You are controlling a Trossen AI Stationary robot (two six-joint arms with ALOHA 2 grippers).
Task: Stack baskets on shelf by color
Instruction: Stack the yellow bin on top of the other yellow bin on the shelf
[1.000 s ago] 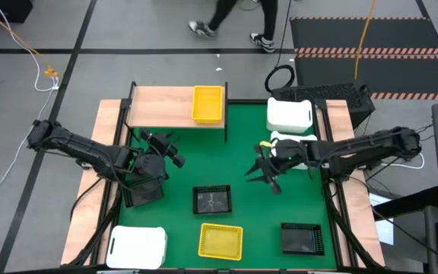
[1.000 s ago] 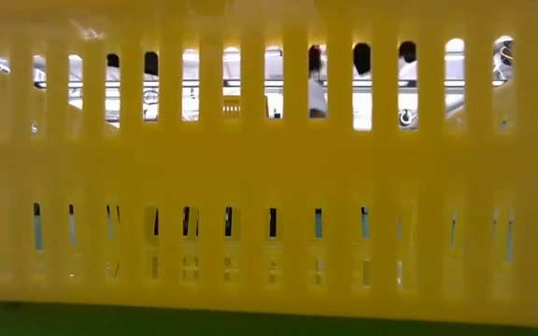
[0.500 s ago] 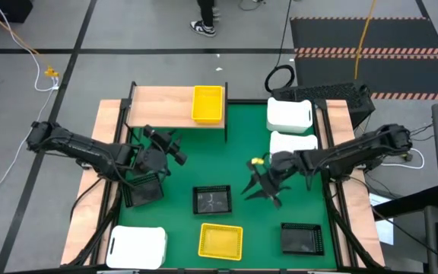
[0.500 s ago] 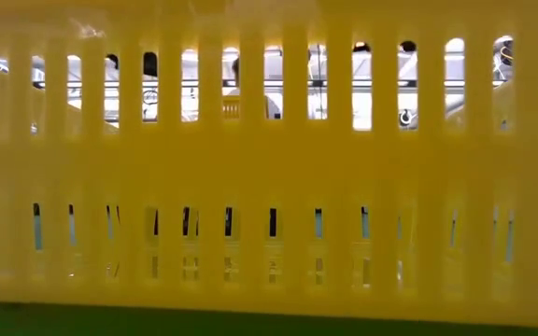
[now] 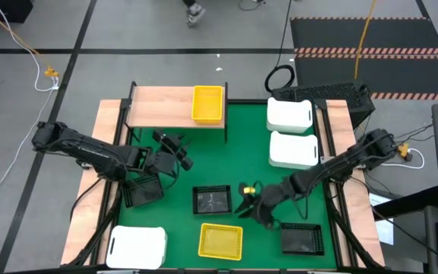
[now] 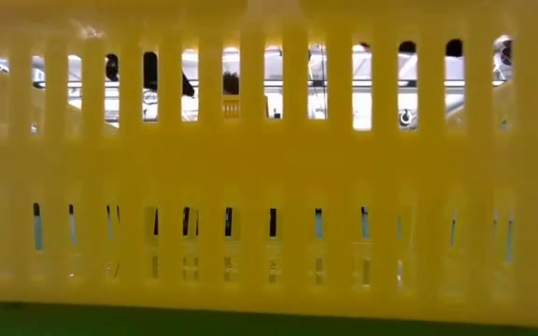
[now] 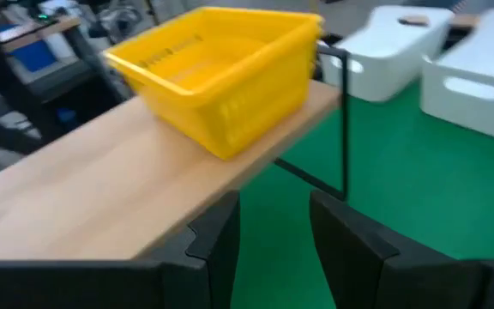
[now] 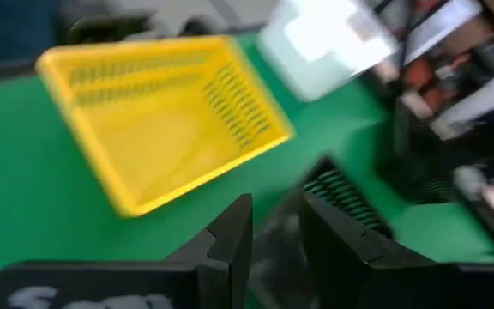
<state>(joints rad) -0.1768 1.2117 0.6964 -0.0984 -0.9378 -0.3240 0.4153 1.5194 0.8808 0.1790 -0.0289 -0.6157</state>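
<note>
1 basket point(image 5: 207, 103) sits on the shelf point(image 5: 162, 106) at its right end, and the shelf stands at the mat's point(image 5: 242, 152) far left corner. 2 bins point(image 5: 289, 114) lie one behind the other along the mat's right side. 4 more baskets point(image 5: 220, 241) and 1 more bin are spread across the mat's near half.

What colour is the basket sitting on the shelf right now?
Yellow: the basket on the shelf shows best in the left wrist view.

- A green mat point(image 5: 242, 164) covered the worktop point(image 5: 360, 221).
- A yellow cable point(image 5: 10, 34) trailed over the floor.
- A black ribbed floor mat point(image 5: 356, 34) lay beyond the worktop.
</note>
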